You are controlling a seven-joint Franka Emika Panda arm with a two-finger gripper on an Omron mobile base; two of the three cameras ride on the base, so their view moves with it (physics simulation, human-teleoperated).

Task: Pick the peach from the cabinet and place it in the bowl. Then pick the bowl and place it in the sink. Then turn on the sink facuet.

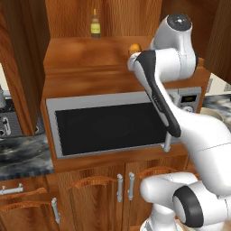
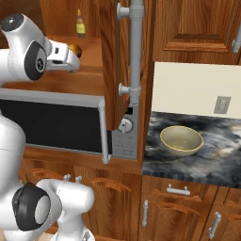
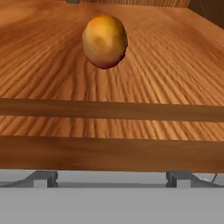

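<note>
The peach (image 3: 105, 41) sits on the flat shelf board of the cabinet (image 3: 175, 78), at about 12 o'clock in the hand view, ahead of the gripper (image 3: 111, 178) and apart from it. The 2 dark fingertips (image 3: 43, 178) stand wide apart at the bottom of that view, one at 7 o'clock and one at 5 o'clock, with nothing between them: the gripper is open and holds nothing. A front edge rail of the shelf runs across the view between the fingertips and the fruit.

In the left base view the peach (image 1: 134, 48) peeks out beside the arm's upper joint at roughly 1 o'clock, on the cabinet (image 1: 81, 56) shelf above a microwave (image 1: 108, 128). A slim brown bottle (image 1: 95, 25) stands at the back of the shelf, at 11 o'clock, well apart from the peach.

In the right base view the peach (image 2: 74, 49) shows just past the white wrist at 10 o'clock. The bowl (image 2: 181, 140) rests upright on a dark marbled counter (image 2: 221, 160) at 4 o'clock (to the right of the microwave's control panel), well apart from the cabinet (image 2: 89, 80) shelf and from the gripper.
</note>
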